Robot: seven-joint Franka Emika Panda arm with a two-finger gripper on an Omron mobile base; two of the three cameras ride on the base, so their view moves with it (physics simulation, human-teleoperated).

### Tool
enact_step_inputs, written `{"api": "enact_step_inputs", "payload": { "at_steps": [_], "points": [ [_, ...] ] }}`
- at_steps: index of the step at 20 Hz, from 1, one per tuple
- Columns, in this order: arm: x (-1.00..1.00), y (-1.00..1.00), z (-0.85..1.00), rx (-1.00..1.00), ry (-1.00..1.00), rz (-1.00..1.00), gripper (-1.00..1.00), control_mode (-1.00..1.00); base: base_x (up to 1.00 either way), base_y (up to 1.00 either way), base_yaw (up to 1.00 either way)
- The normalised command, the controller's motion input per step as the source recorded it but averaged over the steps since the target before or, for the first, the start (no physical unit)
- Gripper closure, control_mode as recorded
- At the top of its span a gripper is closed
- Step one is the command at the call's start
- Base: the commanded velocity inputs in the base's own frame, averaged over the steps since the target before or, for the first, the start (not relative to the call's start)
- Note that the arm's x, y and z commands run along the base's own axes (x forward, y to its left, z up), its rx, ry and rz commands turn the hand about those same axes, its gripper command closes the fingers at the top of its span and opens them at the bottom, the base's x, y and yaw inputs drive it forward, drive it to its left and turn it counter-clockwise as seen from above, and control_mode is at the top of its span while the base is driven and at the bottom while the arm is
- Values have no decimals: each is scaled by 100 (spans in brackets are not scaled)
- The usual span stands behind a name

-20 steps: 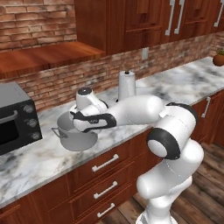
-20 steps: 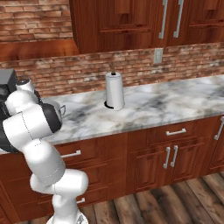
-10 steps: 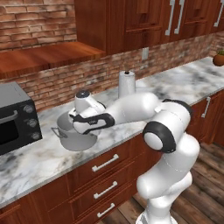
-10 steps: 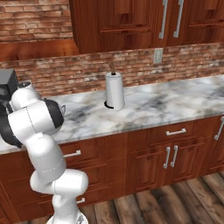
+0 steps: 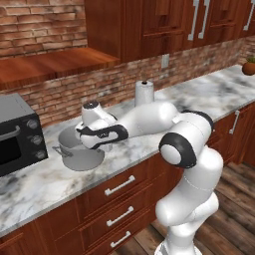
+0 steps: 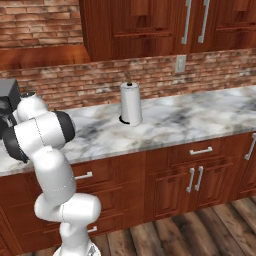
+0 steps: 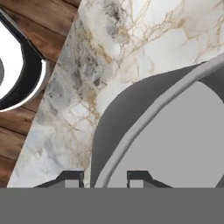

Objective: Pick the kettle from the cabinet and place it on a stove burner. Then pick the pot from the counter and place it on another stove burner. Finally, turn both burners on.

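While the arm hides much of the pot, the gripper straddles its rim.
Fingertips cut off low; a firm grip cannot be told.

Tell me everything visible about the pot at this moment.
The pot is a wide, grey brushed-metal stockpot, lidless and upright on the marble counter, right of the toaster oven. One loop handle juts from its left side. The gripper straddles its rim, one fingertip outside the wall, one inside. The inside looks empty.
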Motion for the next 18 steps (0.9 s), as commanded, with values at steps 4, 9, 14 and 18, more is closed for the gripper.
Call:
{"api": "enact_step_inputs", "payload": {
  "at_steps": [4, 9, 14, 18],
  "points": [
    [0, 1, -6, 0, 0, 0, 100, -100, 0, 0, 0],
    [-5, 1, 3, 0, 0, 0, 100, -100, 0, 0, 0],
    [-15, -10, 21, 0, 0, -2, 100, -100, 0, 0, 0],
    [-23, -16, 32, 0, -1, -4, 100, -100, 0, 0, 0]
  ]
}}
